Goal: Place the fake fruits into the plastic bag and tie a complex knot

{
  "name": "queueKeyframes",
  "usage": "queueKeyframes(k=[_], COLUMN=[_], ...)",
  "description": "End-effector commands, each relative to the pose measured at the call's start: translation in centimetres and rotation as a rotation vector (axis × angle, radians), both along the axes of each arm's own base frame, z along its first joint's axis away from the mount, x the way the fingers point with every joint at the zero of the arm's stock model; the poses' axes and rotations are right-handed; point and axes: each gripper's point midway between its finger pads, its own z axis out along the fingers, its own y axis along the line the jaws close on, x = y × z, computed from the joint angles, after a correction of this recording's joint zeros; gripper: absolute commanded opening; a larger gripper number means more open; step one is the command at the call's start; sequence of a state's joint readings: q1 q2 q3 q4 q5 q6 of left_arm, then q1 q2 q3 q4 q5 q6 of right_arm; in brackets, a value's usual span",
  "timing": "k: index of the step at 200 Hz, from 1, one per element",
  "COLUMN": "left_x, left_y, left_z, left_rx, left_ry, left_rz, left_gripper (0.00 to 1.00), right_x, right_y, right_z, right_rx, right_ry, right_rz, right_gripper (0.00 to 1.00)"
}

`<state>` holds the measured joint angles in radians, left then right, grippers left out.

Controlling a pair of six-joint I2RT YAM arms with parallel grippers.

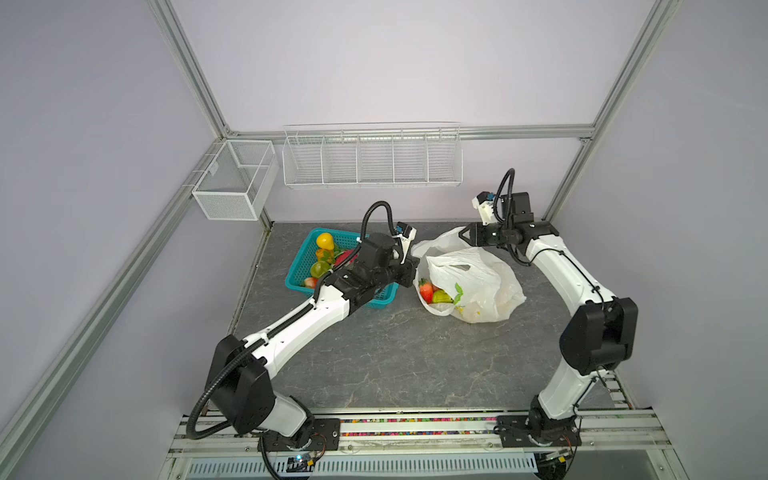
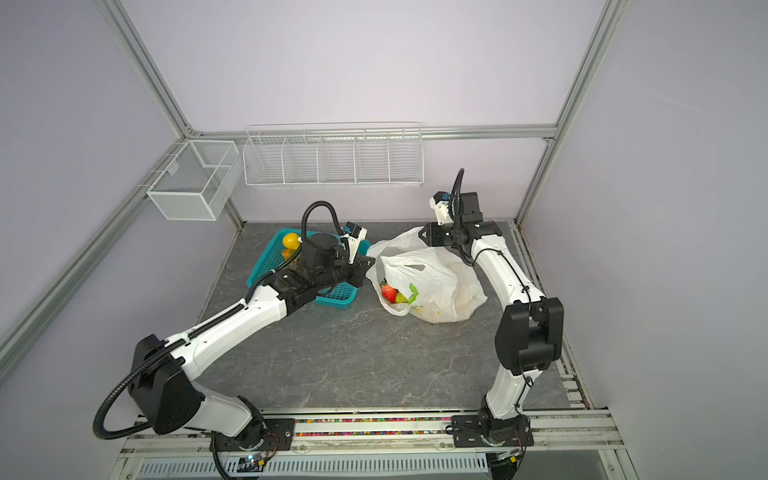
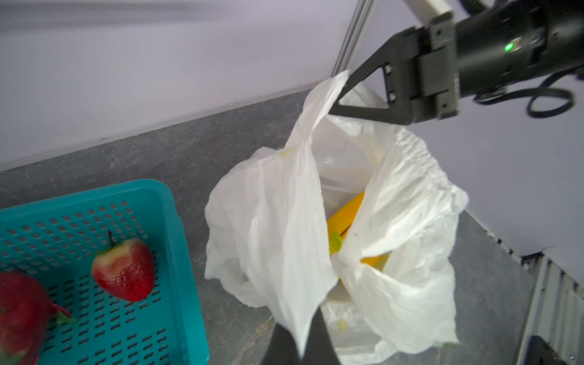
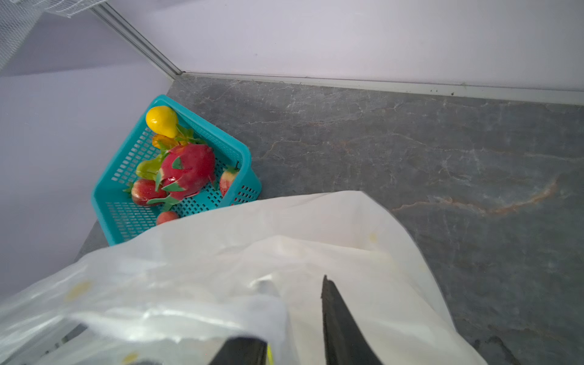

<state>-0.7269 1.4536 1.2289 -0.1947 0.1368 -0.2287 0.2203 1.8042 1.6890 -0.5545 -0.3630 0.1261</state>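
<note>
Left fingers (image 3: 317, 338): closed, pinching the plastic bag (image 3: 278, 221) by its left rim, likely to hold its mouth open.
Right fingers (image 3: 363, 113): parted around the far strap, no firm grip.
Fake fruits (image 3: 346, 210): some inside the bag on the counter (image 3: 189, 151), the rest in the teal basket (image 3: 151, 192).

white plastic bag (image 1: 482, 286), teal lattice basket (image 3: 132, 196), red strawberry (image 3: 124, 268), yellow pear (image 4: 161, 121), grey veined tabletop (image 1: 395, 353)

Thin plastic bag (image 3: 278, 221), glossy fruits (image 4: 189, 167), matt stone-look tbl (image 1: 395, 353).
</note>
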Motion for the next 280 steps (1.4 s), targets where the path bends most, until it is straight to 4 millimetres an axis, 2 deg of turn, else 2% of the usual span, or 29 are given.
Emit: queueKeyframes(k=[1,7,12,27,46,61,87,111,136,147,164,197,230,256,280], left_x=[-0.5,-0.6,-0.7,-1.0,-1.3,-1.4,-1.5,-1.7,-1.9,-1.9,-1.9,-2.0,-1.8,-1.7,-1.3], left_y=[0.1,0.1,0.0,-0.1,0.1,0.4,0.7,0.9,0.9,0.9,1.0,1.2,1.3,1.3,1.7], left_z=[-0.7,-0.8,-0.8,-0.9,-0.9,-1.0,-0.9,-0.7,-0.4,-0.3,-0.1,0.3,0.5,0.7,0.8], left_rx=[-0.108,-0.120,-0.132,-0.152,-0.157,-0.152,-0.139,-0.137,-0.140,-0.141,-0.145,-0.152,-0.147,-0.142,-0.143], left_ry=[0.133,0.146,0.154,0.173,0.177,0.175,0.170,0.171,0.169,0.167,0.162,0.157,0.155,0.154,0.151], left_rz=[0.061,0.061,0.059,0.051,0.053,0.061,0.068,0.067,0.061,0.061,0.062,0.066,0.076,0.076,0.093], left_gripper=[0.00,0.00,0.00,0.00,0.00,0.00,0.00,0.00,0.00,0.00,0.00,0.00,0.00,0.00,0.00], right_x=[-0.9,-1.2,-1.6,-3.2,-6.2,-9.0,-14.3,-19.3,-22.2,-22.7,-22.5,-21.7,-22.7,-23.2,-23.5], right_y=[0.1,-0.3,-0.6,-1.2,-1.3,-1.1,0.6,3.5,6.4,7.4,8.2,8.9,9.5,9.5,9.2], right_z=[2.0,2.4,3.0,5.1,7.2,7.8,7.2,5.3,3.6,3.1,2.2,0.0,-1.0,-2.3,-4.1], right_rx=[-0.110,-0.145,-0.169,-0.215,-0.259,-0.281,-0.293,-0.249,-0.263,-0.295,-0.370,-0.494,-0.526,-0.585,-0.680], right_ry=[-0.044,-0.064,-0.087,-0.158,-0.238,-0.272,-0.288,-0.279,-0.307,-0.342,-0.380,-0.414,-0.455,-0.448,-0.432], right_rz=[-0.015,-0.030,-0.041,-0.063,-0.057,-0.038,0.072,0.240,0.390,0.436,0.466,0.500,0.534,0.561,0.589], right_gripper=[0.52,0.58,0.66,0.77,0.83,0.87,0.87,0.80,0.76,0.77,0.80,0.80,0.79,0.85,0.96])
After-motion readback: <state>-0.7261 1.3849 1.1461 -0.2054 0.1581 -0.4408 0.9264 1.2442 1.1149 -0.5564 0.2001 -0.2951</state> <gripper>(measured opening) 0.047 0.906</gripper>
